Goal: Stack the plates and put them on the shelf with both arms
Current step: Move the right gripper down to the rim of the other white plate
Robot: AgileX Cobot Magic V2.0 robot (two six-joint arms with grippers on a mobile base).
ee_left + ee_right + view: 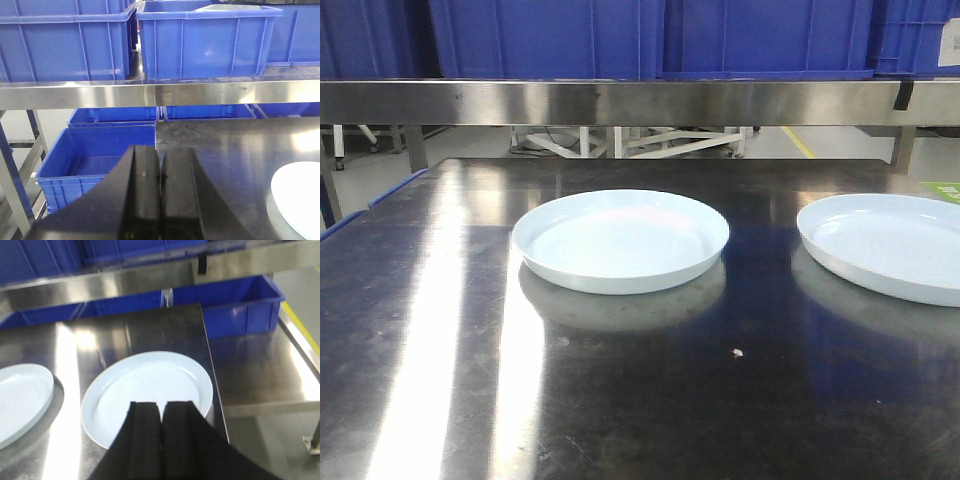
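Two pale bluish-white plates lie apart on the dark steel tabletop [650, 400]. One plate [620, 240] is in the middle, the other plate [890, 245] is at the right and cut by the frame edge. The steel shelf rail [620, 102] runs across behind them. My left gripper [161, 155] is shut and empty, above the table's left edge, with a plate's rim [295, 197] to its right. My right gripper [161, 407] is shut and empty, above the near side of the right plate [150, 385]; the middle plate [22, 400] lies to its left.
Big blue crates [650, 35] stand on the shelf. More blue crates [95, 160] sit low beside the table's left edge and behind the table [240, 305]. A lower steel surface [265, 370] adjoins the table's right edge. A small crumb [737, 352] lies on the tabletop.
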